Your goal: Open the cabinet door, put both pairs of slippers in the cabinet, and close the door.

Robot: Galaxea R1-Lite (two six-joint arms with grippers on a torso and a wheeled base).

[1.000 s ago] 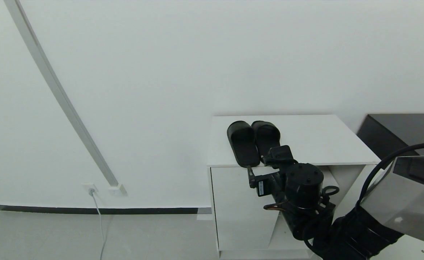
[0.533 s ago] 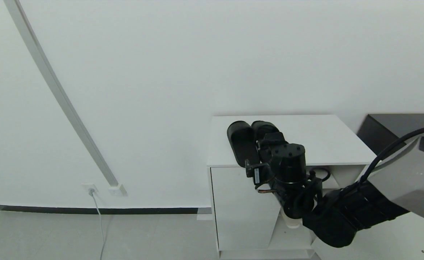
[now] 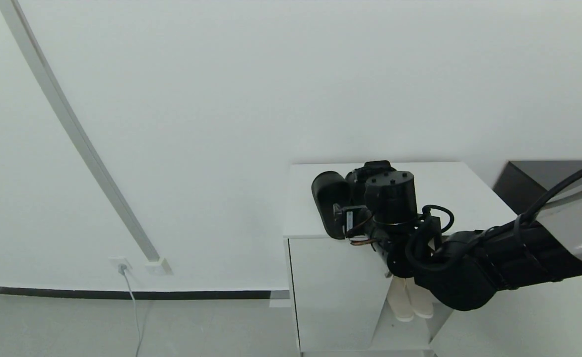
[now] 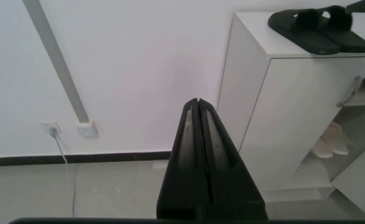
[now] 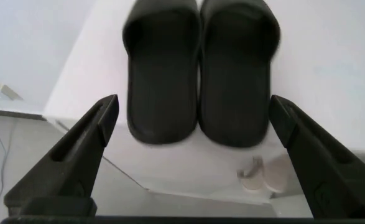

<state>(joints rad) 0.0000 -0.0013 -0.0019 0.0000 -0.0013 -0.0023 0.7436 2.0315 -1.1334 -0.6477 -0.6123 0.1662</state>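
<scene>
- R gripper [image 5: 193, 111] spread wide, empty, over black slippers [image 5: 163, 74] at cabinet [image 3: 449, 198] top's 9 o'clock side.
- L gripper [image 4: 198, 109] closed, empty.
- Prob light, bendy foam; squeeze pair by outer sides.

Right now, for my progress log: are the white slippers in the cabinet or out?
In: the white slippers sit on a shelf inside the cabinet, seen past the open door.

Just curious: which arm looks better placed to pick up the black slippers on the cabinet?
The right. The right gripper hangs over the black slippers, fingers open to either side of the pair; the left gripper is shut, away from the cabinet.
</scene>
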